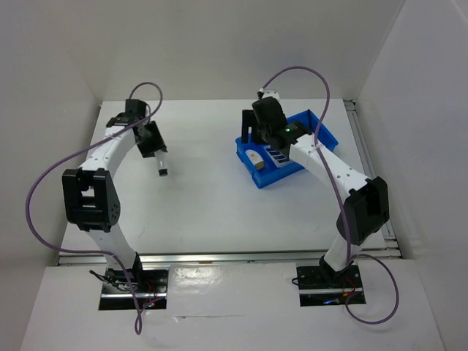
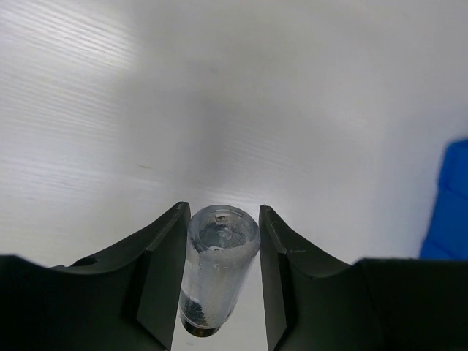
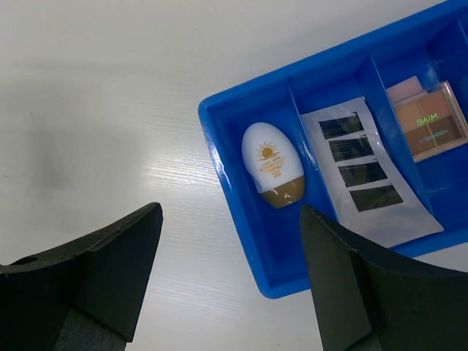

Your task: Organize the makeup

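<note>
Left pincer [image 2: 223,219] clamped on slim clear-capped cylindrical makeup stick [image 2: 219,256] over white desk [image 2: 219,88] at 9 o'clock, right pincer [image 3: 230,212] gaping wide above blue compartmented plastic tray [image 3: 241,110] at 2 o'clock — risk: smooth round cap may slip between flat jaws, or arms clash at tray.

Tube [image 2: 219,263] gripped — egg bottle [image 3: 272,164], palette [image 3: 363,172], compact [image 3: 428,121] in tray [image 3: 223,157]

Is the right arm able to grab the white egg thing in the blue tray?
Probably yes. The right tool hangs open above the blue tray, and the white egg thing lies alone in its end compartment with nothing on top. The walls sit close, so the fit may be snug.
</note>
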Action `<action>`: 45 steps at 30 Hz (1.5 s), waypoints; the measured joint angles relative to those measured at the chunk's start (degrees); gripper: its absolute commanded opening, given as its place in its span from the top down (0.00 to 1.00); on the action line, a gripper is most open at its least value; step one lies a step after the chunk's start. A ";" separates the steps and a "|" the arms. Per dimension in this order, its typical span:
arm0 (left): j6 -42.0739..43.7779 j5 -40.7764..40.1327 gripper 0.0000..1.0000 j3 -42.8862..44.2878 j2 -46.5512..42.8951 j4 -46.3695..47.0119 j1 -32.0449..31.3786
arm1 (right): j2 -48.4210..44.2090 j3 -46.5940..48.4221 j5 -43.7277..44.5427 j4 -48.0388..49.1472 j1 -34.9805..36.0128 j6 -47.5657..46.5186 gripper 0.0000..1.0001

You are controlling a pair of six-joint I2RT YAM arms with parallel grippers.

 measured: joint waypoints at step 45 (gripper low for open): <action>-21.79 18.75 0.22 29.33 27.39 26.71 -34.16 | -40.50 -27.74 12.48 6.95 -0.66 6.97 0.17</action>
